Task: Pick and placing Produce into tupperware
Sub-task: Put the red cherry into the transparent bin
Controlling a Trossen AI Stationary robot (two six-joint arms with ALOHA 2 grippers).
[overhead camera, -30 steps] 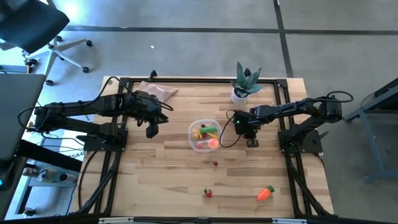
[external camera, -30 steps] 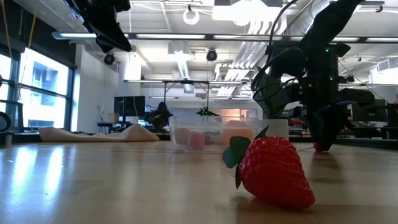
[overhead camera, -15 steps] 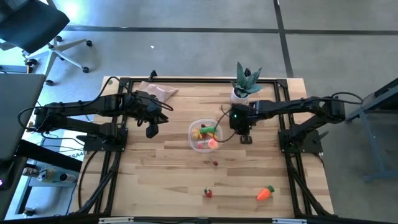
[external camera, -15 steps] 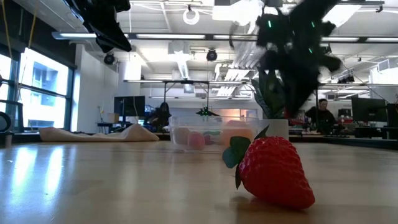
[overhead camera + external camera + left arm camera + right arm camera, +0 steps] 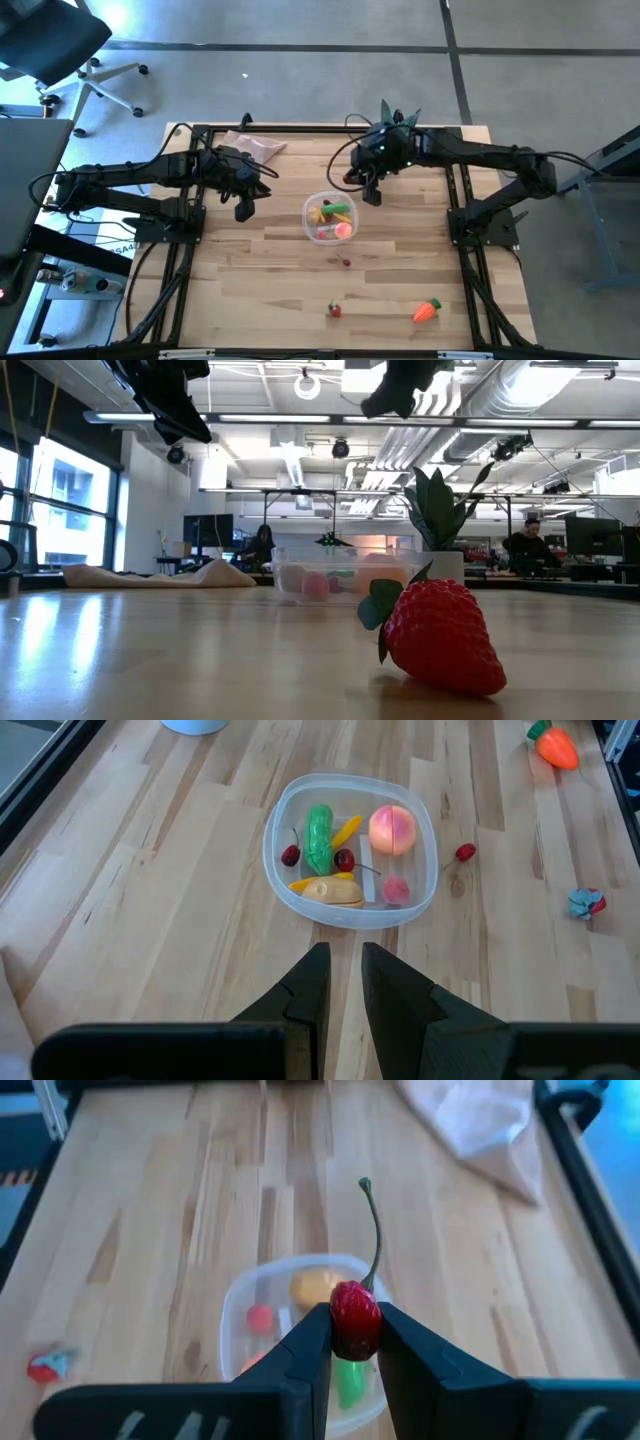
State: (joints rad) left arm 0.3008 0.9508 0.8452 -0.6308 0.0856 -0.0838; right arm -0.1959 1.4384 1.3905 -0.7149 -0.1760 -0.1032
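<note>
Red cherry sits pinched in our right gripper, raised just beyond the tupperware's far rim. Our left gripper, nearly pressed together, hangs over open wood beside the tupperware. Strawberry and carrot lie near the front edge.

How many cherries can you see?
4. The first cherry and second cherry lie in the tupperware. The third cherry lies on the table beside it. The right gripper holds the fourth cherry. More may hide underneath.
</note>
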